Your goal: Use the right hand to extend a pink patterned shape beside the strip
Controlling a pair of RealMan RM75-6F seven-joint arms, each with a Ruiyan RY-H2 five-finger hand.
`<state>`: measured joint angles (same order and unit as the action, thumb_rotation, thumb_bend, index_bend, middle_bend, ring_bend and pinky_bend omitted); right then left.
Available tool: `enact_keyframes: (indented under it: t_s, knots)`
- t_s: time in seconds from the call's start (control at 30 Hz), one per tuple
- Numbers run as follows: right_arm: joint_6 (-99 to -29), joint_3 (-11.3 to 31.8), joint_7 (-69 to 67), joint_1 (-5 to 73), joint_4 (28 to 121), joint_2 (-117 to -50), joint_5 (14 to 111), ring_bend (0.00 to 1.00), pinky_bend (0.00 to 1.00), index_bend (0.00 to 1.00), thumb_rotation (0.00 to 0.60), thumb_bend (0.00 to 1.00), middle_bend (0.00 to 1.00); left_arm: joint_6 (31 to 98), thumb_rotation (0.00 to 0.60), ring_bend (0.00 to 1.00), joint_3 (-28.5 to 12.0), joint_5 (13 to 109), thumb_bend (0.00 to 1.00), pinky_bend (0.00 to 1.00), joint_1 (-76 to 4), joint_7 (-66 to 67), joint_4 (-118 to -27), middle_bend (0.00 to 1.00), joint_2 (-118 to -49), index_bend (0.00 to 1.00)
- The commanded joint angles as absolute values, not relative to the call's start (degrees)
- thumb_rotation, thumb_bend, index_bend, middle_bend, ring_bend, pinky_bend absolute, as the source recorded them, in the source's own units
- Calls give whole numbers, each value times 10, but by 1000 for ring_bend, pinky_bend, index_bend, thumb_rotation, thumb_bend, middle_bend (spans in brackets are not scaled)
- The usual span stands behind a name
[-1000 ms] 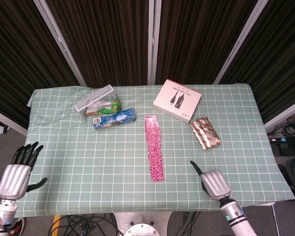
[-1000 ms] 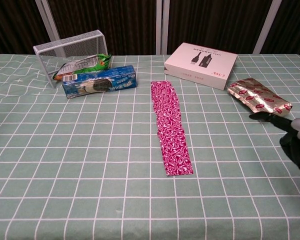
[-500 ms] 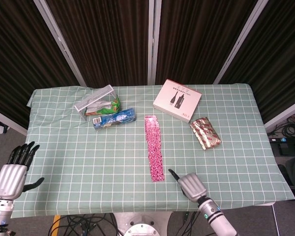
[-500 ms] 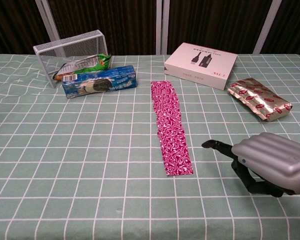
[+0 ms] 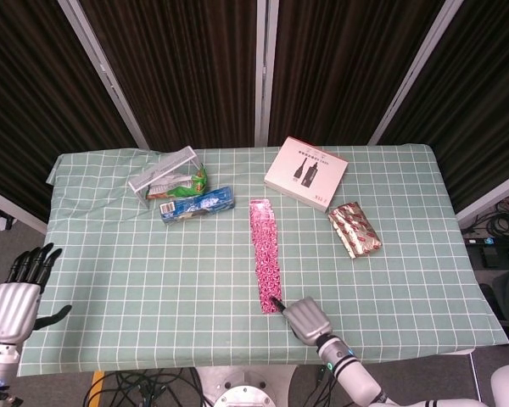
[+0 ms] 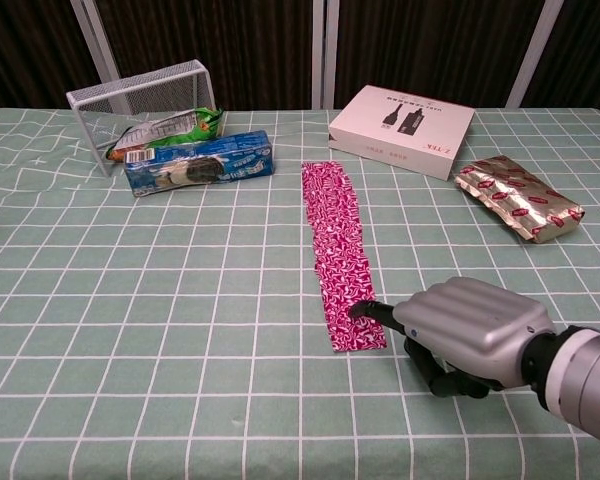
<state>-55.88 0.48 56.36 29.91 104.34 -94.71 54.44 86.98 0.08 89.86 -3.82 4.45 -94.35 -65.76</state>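
A long pink patterned strip (image 5: pixel 265 253) (image 6: pixel 340 252) lies flat in the middle of the green checked tablecloth, running from far to near. My right hand (image 5: pixel 303 319) (image 6: pixel 470 332) is low over the cloth just right of the strip's near end. Its index fingertip (image 6: pixel 358 309) touches the strip's near end, and the other fingers curl under the palm with nothing in them. My left hand (image 5: pixel 17 292) hangs off the table's left near corner with fingers spread, empty; the chest view does not show it.
A white box (image 5: pixel 305 172) (image 6: pixel 401 128) lies at the back right, a shiny red-gold packet (image 5: pixel 354 229) (image 6: pixel 518 196) to its right. At the back left are a wire basket (image 5: pixel 162 170) (image 6: pixel 145 102), a green snack bag (image 6: pixel 170 128) and a blue biscuit pack (image 5: pixel 197 204) (image 6: pixel 198 162).
My right hand has moved left along the near edge, from the right side of the table to the strip's near end, where its index finger now touches. My left hand has barely moved.
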Motion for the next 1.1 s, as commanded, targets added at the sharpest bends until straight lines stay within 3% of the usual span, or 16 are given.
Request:
enact_keyframes:
  t_s: [0.03,0.5,1.1]
  knots:
    - [-572,-1,575,308,1043,-953,527,782,749,89,600,1000,810,872,600,0,1,897,146,71,-37,41,-941,0,-657,20]
    - [-614,-29,565,322,1034,-943,509,782,749,93,600,1000,810,872,600,0,3,899,146,71,-34,36,-934,0,-660,20]
    - [-630,-54,502,309,1022,-876,495,783,749,96,600,1000,810,865,600,0,4,900,146,70,-37,49,-942,0,-659,20]
